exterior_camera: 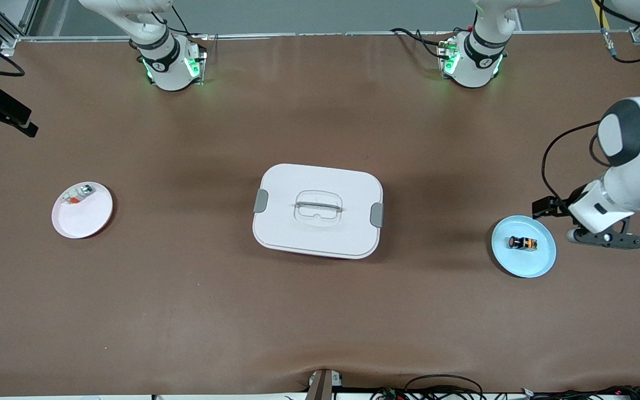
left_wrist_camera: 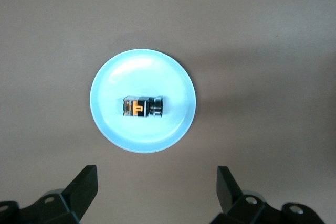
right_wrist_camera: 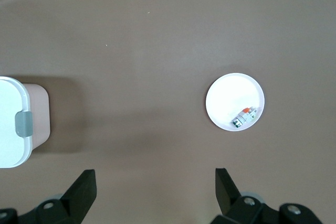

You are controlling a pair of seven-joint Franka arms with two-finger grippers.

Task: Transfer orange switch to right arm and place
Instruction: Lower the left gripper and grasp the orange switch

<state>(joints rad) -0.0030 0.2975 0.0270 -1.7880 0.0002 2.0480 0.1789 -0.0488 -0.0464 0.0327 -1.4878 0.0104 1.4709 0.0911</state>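
The orange switch point(exterior_camera: 522, 243), a tiny black part with an orange band, lies on its side on a light blue plate point(exterior_camera: 536, 266) toward the left arm's end of the table. In the left wrist view the switch point(left_wrist_camera: 143, 106) lies in the middle of the plate point(left_wrist_camera: 118, 74). My left gripper point(exterior_camera: 603, 238) hangs open and empty over the bare table beside the blue plate; its fingers point(left_wrist_camera: 84, 187) stand wide apart. My right gripper point(right_wrist_camera: 156, 184) is open and empty, high over the table between the box and the white plate. It shows at the left edge of the front view.
A white lidded box point(exterior_camera: 318, 210) with grey clips stands mid-table; it also shows in the right wrist view point(right_wrist_camera: 13, 124). A white plate point(exterior_camera: 84, 222) toward the right arm's end holds a small white-and-silver part point(exterior_camera: 78, 194), also in the right wrist view point(right_wrist_camera: 245, 116). Brown mat covers the table.
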